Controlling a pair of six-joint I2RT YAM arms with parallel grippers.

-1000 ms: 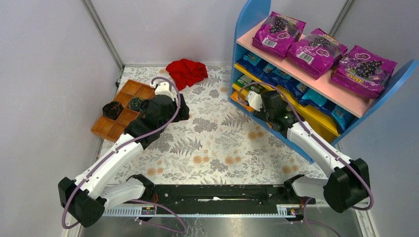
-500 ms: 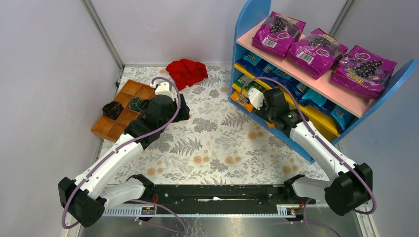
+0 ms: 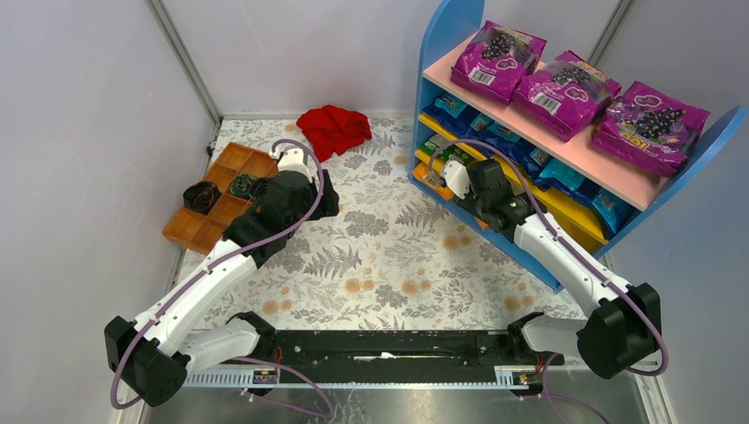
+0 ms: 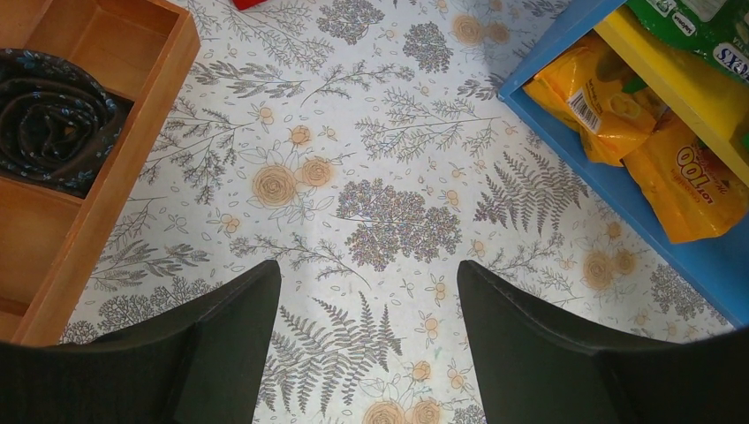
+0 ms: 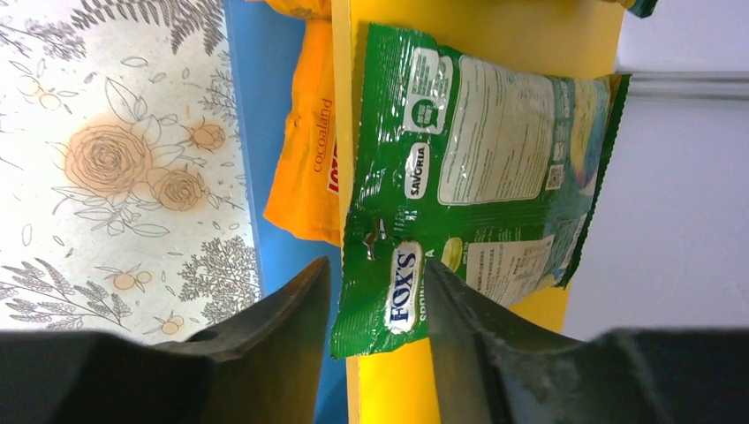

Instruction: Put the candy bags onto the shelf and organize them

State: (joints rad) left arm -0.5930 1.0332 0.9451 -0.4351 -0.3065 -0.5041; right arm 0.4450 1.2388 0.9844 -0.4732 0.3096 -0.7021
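While both arm bases are bolted at the bottom edge of the top view, the arms are reached up the frame over the flowered table (image 3: pixel 380 265). The left gripper (image 4: pixel 366 287) is held wide open over the cloth, left of centre, and nothing is gripped by it. Only the flower print is seen between its dark fingers (image 4: pixel 221 353). To its left the wooden tray (image 4: pixel 97 44) is seen, with a dark rolled item (image 4: pixel 53 124) lying in one compartment.

The right gripper (image 5: pixel 375 283) is held at the left end of the shelf (image 3: pixel 446 35), right of centre in the top view. Its jaws are set part-way apart. The near corner of a green candy bag (image 5: pixel 477 168) is seen lying flat in that gap, face to the camera. The bag is borne by a yellow board (image 5: pixel 389 393) and is not clamped. Just left of it in the wrist view, an orange candy bag (image 5: pixel 309 168) is lodged on the blue bottom board.

Further up the shelf, blue candy bags (image 3: pixel 565 172) are lined along the middle tier, and three magenta bags (image 3: pixel 565 88) are laid on the pink top board (image 3: pixel 578 152). At the far edge of the table, upper centre, a red cloth (image 3: pixel 334 130) is heaped.
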